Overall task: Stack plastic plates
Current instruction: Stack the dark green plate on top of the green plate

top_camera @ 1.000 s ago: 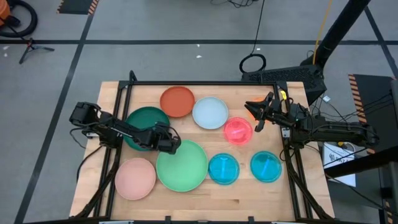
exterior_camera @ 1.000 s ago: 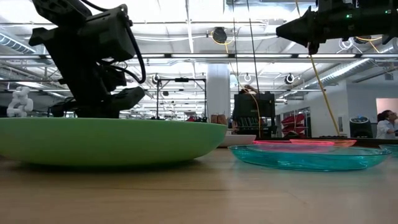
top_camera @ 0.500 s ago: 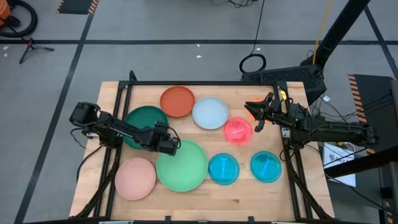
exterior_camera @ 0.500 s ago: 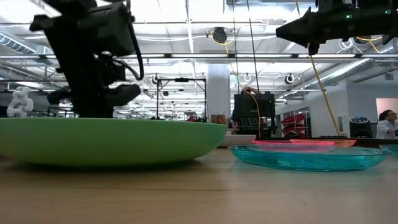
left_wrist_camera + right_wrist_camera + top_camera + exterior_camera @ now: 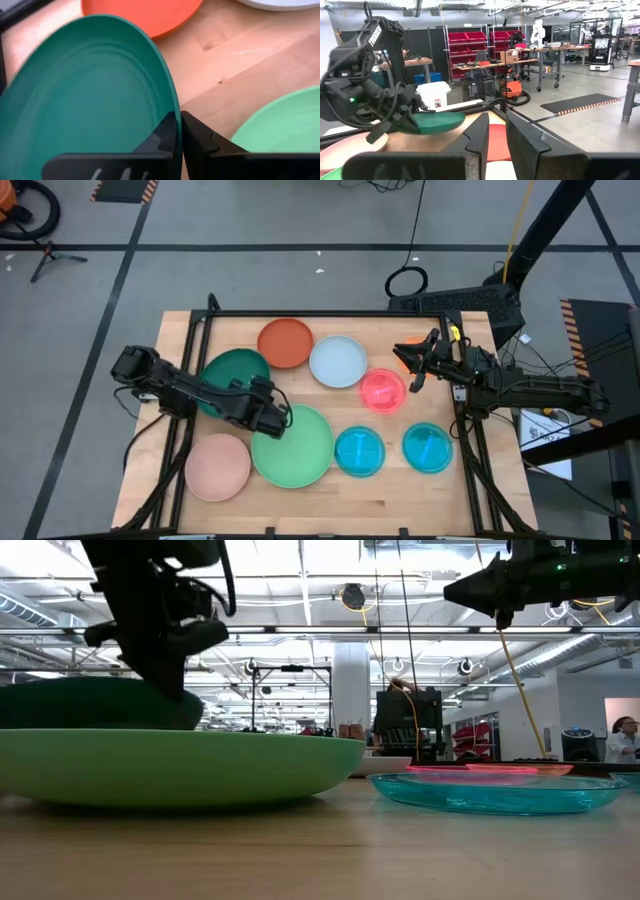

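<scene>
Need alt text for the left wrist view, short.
The left pincer is shut on the rim of the dark green plate, which fills most of the view. Beyond it on the wooden table lie a rust orange plate and the edge of a light green plate.

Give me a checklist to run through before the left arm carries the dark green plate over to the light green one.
1. Grip: left tool is shut on the rim of the round dark green plastic plate. Ok.
2. Lift: in the low view the dark green plate sits above the rim of the large light green plastic plate; whether it is wholly off the table, cannot tell.
3. Level: the plate looks tilted in the right wrist view. Not ok.
4. Target: the light green plate has nothing lying in it. Ok.
5. Neighbour: the rust orange plastic plate lies close to the dark green one; touching, cannot tell.
6. Right tool hovers near the hot pink plastic plate, away from the path. Ok.
</scene>
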`<state>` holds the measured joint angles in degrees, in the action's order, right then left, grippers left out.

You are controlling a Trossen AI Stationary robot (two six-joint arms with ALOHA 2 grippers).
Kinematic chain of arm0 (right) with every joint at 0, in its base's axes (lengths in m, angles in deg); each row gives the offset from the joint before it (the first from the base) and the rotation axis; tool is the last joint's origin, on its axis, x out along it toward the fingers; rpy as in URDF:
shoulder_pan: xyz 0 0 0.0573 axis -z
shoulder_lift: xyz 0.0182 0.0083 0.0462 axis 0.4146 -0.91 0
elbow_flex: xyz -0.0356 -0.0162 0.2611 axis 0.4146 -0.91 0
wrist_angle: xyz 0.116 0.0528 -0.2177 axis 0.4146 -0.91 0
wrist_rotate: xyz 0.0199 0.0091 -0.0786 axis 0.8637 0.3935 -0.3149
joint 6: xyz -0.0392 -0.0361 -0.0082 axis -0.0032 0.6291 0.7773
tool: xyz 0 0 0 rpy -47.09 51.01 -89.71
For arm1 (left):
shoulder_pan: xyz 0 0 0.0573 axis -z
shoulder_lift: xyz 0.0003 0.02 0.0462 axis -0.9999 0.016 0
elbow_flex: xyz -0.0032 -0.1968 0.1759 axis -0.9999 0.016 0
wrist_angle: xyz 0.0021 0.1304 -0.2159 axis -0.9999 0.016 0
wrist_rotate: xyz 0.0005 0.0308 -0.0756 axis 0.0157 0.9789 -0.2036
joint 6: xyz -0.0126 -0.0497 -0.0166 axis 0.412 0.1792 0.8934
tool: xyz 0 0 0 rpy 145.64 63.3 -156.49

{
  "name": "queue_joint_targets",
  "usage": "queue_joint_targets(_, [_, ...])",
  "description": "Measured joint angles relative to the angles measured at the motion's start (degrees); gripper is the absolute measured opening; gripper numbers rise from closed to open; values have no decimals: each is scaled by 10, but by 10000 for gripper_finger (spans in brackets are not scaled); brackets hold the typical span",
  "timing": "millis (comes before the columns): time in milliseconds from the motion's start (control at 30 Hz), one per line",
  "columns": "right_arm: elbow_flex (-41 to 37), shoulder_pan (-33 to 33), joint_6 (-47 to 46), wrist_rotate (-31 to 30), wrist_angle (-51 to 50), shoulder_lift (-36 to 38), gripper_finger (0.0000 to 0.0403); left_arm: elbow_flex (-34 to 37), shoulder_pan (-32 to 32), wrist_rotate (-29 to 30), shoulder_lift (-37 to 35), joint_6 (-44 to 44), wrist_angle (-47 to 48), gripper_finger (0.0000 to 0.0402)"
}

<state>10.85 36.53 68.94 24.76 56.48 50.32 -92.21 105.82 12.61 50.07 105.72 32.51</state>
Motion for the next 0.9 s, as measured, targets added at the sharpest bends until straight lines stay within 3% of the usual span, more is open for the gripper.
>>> queue_joint_targets(400, [0, 0, 2, 0, 0, 0, 61, -100, 47, 24, 0, -90, 61, 10])
queue_joint_targets(667, [0, 0, 2, 0, 0, 0, 61, -168, 124, 19, -1, -338, 15, 10])
queue_joint_targets(900, [0, 0, 2, 0, 0, 0, 61, -170, 174, -109, 19, -472, -125, 10])
